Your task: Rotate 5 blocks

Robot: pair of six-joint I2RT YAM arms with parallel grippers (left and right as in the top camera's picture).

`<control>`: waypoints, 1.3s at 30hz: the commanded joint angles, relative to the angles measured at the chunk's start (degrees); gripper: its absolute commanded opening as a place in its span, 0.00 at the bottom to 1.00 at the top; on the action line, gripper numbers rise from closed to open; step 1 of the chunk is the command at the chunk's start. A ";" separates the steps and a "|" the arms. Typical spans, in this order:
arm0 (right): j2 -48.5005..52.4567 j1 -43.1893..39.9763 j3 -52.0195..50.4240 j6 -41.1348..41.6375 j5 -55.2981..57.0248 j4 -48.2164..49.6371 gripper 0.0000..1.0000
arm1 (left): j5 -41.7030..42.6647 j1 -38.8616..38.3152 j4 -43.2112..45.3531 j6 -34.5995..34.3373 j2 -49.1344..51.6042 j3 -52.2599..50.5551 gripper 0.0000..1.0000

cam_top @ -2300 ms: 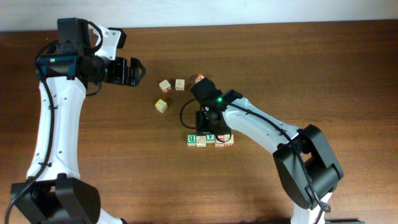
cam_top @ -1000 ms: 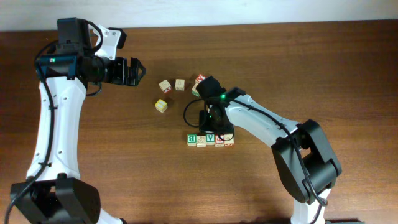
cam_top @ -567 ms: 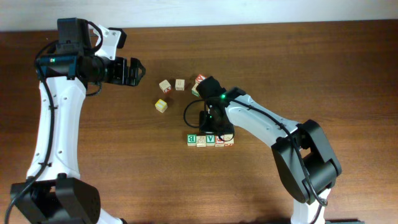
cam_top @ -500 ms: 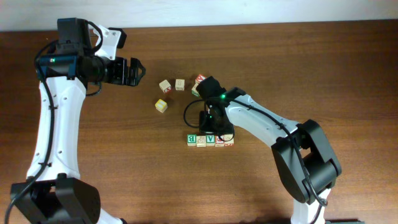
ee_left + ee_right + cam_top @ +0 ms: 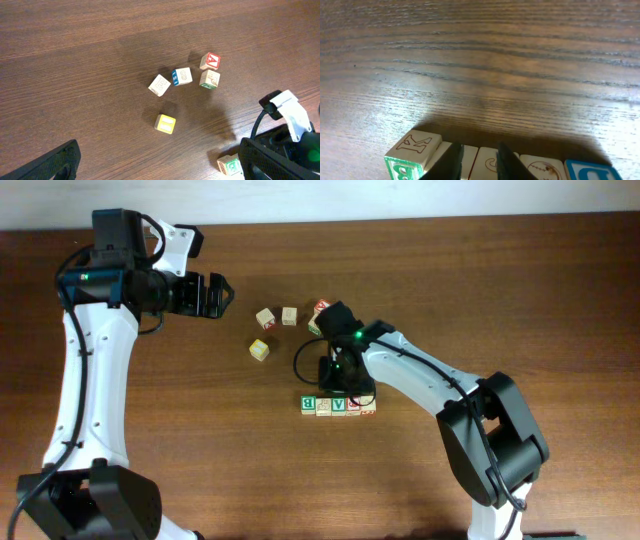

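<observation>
- The dark brown, wood-grained tabletop (image 5: 560, 300) fills nearly the whole overhead frame; fine lengthwise grain lines are seen in the right wrist view.
- At lower centre of the overhead frame, the blocks (image 5: 338, 405) are lined up side by side in a short row, touching one another.
- The green "B" block (image 5: 308, 402) sits at the left end of that row, and the green "V" block (image 5: 338, 403) is placed near its middle.
- The right tool (image 5: 479, 160) is held directly over the row. Its fingers are seen slightly parted across a pale block face; whether that block is pinched cannot be told.
- A soft shadow is cast on the wood just behind the row in the right wrist view.
- Further up, left of centre, a yellow-faced cube (image 5: 259, 350) lies alone.
- Above it, two pale cubes (image 5: 277, 316) and a red-and-white cube (image 5: 320, 307) are scattered near one another, well apart from the row.
- At upper left, the left tool (image 5: 226, 295) is held above bare wood with its fingers spread wide and nothing between them.
- Along the top edge, a pale wall (image 5: 400, 200) is seen behind the tabletop.
</observation>
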 commanded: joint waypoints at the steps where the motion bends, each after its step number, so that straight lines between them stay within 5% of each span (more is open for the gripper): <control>1: -0.79 -0.24 4.98 -3.78 0.72 0.17 0.30 | -0.17 -0.02 0.00 0.96 0.04 1.01 0.99; 3: -0.79 0.33 5.51 -3.72 0.72 1.29 0.28 | -0.17 -0.02 -0.02 0.96 0.02 1.01 0.99; 7: -0.11 3.21 5.46 0.72 5.40 3.02 0.04 | -0.17 -0.02 0.00 0.96 0.02 1.01 0.99; 39: 4.94 7.23 5.46 5.40 5.18 2.54 0.04 | -0.17 -0.02 0.00 0.96 0.04 0.98 0.99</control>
